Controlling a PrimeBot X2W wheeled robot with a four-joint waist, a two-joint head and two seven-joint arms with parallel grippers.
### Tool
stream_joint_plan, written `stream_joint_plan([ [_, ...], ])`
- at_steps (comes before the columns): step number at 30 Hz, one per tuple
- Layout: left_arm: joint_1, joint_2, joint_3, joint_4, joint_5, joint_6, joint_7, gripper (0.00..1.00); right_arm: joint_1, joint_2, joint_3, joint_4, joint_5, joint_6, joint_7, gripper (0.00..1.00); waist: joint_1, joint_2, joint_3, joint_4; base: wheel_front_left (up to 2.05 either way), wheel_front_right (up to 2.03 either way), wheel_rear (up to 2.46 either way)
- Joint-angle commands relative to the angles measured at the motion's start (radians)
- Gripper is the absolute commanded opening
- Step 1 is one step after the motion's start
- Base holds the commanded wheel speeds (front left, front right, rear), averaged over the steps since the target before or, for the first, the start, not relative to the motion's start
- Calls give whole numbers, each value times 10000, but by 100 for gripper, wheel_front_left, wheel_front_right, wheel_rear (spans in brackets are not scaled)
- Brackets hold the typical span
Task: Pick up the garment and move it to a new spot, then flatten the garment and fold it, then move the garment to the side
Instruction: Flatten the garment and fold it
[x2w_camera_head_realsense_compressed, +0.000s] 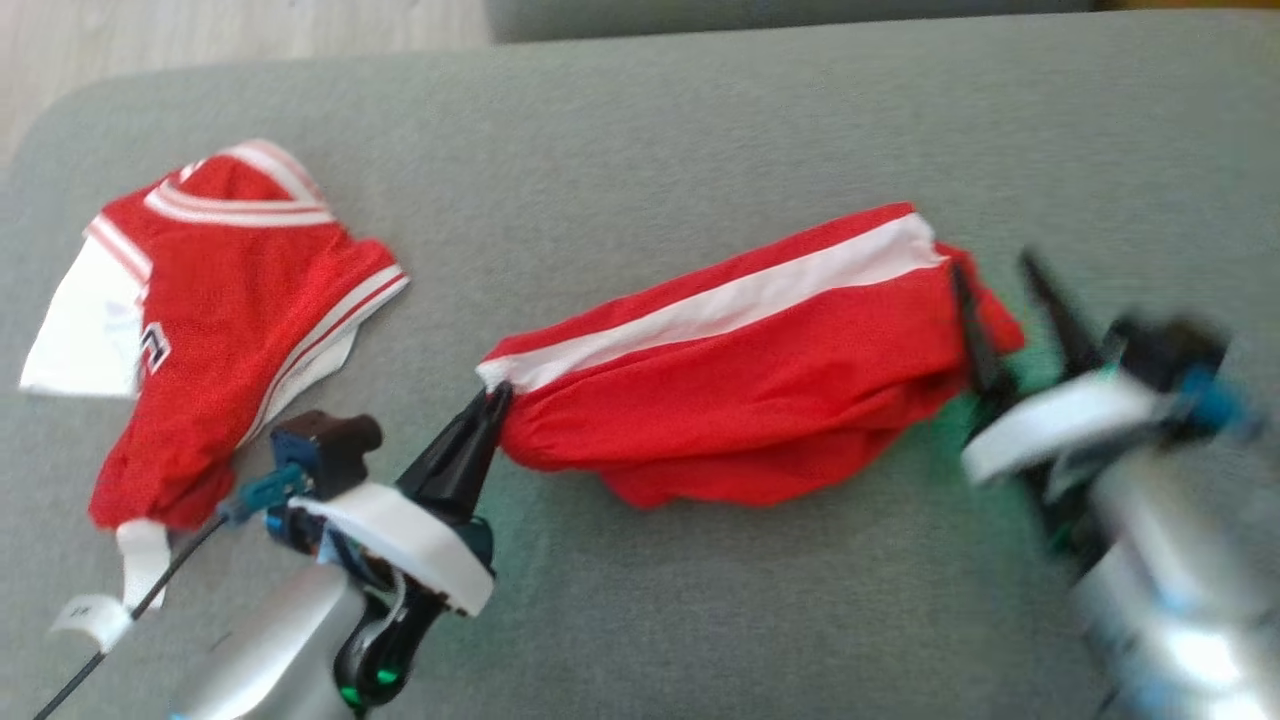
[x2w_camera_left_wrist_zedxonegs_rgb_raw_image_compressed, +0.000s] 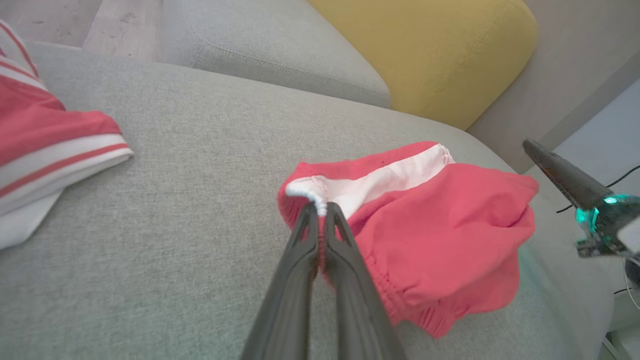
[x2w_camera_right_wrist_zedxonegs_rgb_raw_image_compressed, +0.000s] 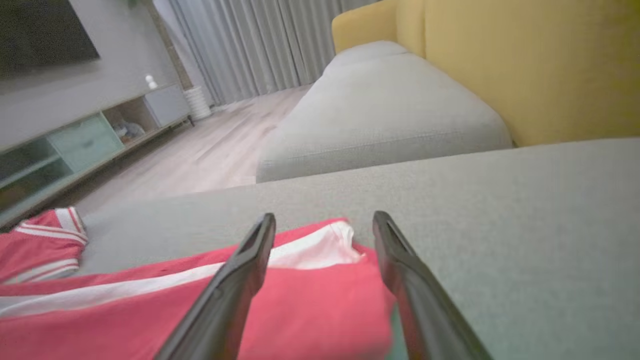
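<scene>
Mid-frame on the grey cushion (x2w_camera_head_realsense_compressed: 640, 130), my left claw (x2w_camera_head_realsense_compressed: 497, 393) pinches a corner of the red shorts (x2w_camera_head_realsense_compressed: 740, 400) while my blurred right claw (x2w_camera_head_realsense_compressed: 995, 268) gapes, apparently poised at the other end; flattening, folding, setting aside remain.

Home living room: grey fabric sofa (x2w_camera_right_wrist_zedxonegs_rgb_raw_image_compressed: 380, 125) with yellow backrest (x2w_camera_right_wrist_zedxonegs_rgb_raw_image_compressed: 525, 65), full-length grey curtains (x2w_camera_right_wrist_zedxonegs_rgb_raw_image_compressed: 250, 45), wood-plank floor (x2w_camera_right_wrist_zedxonegs_rgb_raw_image_compressed: 210, 155), dark wall-mounted TV (x2w_camera_right_wrist_zedxonegs_rgb_raw_image_compressed: 45, 35) above a low media cabinet (x2w_camera_right_wrist_zedxonegs_rgb_raw_image_compressed: 75, 145) with open shelves.
</scene>
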Motion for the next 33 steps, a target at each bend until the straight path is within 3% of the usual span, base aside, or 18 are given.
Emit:
stream_joint_plan([
  [1, -639, 100, 252, -391, 106, -61, -14, 0, -1014, -789, 522, 118, 264, 75, 459, 100, 0, 0, 408, 442, 0, 0, 0],
  [4, -800, -62, 34, -539, 177, -129, -8, 0, -2096, -1721, 1394, 998, 641, 75, 1613, 100, 0, 0, 620, 728, 0, 0, 0],
  [8, -1008, -272, -232, -664, 221, -202, -31, 0, -3074, -2447, 2816, 1794, 1480, 75, 3162, 74, 0, 0, 858, 1058, 0, 0, 0],
  [9, -1062, -323, -304, -677, 225, -217, -28, 0, -3230, -2603, 3181, 1908, 1682, 75, 3491, 76, 0, 0, 898, 1137, 0, 0, 0],
  [12, -1216, -408, -487, -701, 257, -251, -39, 0, -3638, -3043, 4057, 2168, 2025, 75, 4024, 97, 0, 0, 1011, 1298, 0, 0, 0],
  [16, -1330, -422, -615, -660, 227, -278, -118, 0, -4011, -3224, 4712, 2586, 2326, 75, 4002, 98, 0, 0, 1038, 1361, 0, 0, 0],
  [18, -1350, -391, -644, -626, 199, -286, -165, 0, -4140, -3211, 4988, 2722, 2418, 75, 3822, 81, 0, 0, 1011, 1345, 0, 0, 0],
  [19, -1350, -369, -650, -609, 178, -289, -185, 0, -4184, -3192, 5113, 2793, 2502, 75, 3751, 58, 0, 0, 988, 1323, 0, 0, 0],
  [20, -1356, -331, -656, -596, 177, -291, -200, 0, -4235, -3177, 5275, 2810, 2567, 75, 3651, 45, 0, 0, 970, 1288, 0, 0, 0],
  [21, -1365, -296, -655, -587, 172, -293, -216, 0, -4288, -3183, 5401, 2858, 2619, 75, 3530, 0, 0, 0, 954, 1255, 0, 0, 0],
  [27, -1635, -80, -509, -696, 413, -255, -496, 0, -4717, -3214, 5759, 3080, 2741, 75, 2710, 0, 0, 0, 854, 973, 0, 0, 0],
  [33, -3774, 295, -24, -811, 2179, 341, -1268, 0, -6132, -3592, 5075, 3412, 2681, 75, 1176, 0, 0, 0, 1039, 329, 0, 0, 0],
])
